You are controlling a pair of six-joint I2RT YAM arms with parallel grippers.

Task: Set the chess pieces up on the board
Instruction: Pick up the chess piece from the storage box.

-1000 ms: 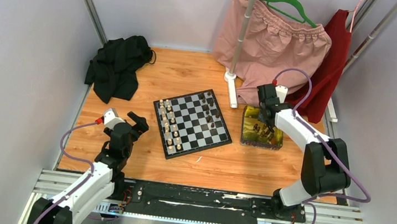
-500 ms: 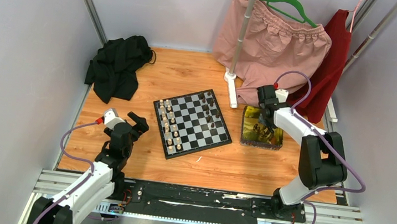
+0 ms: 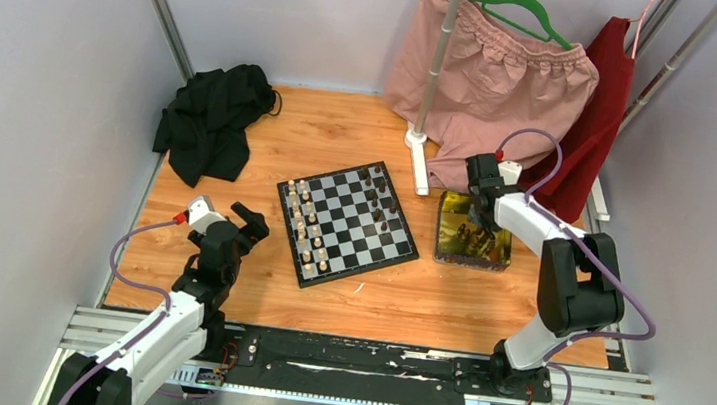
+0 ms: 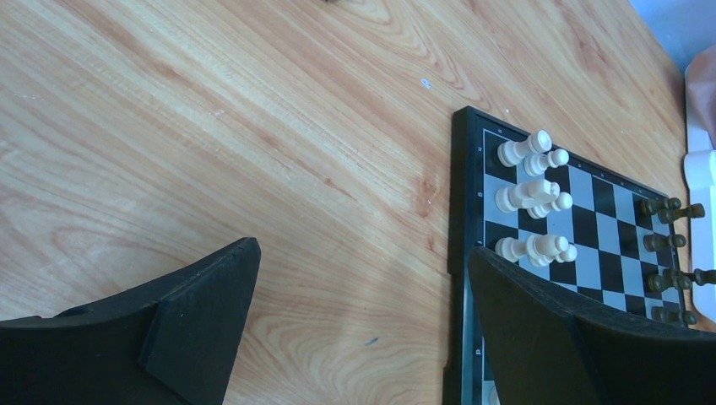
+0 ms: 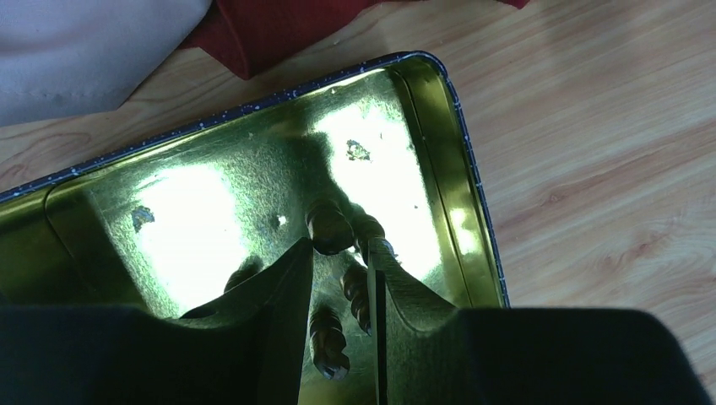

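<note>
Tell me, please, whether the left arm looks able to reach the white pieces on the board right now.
Probably yes. The left tool hovers open just beside the edge of the board where the white pieces stand, with only wooden table between them and nothing blocking that side.

A wooden table (image 3: 342,130) is seen. A black cloth (image 3: 207,126) is heaped at its far left corner. At the far right a pink garment (image 3: 508,78) is hung, with a red garment (image 3: 599,127) beside it. A pole (image 3: 438,60) is stood in front of the pink one. A yellow tin (image 5: 211,202) is set on the table near the red garment.
</note>
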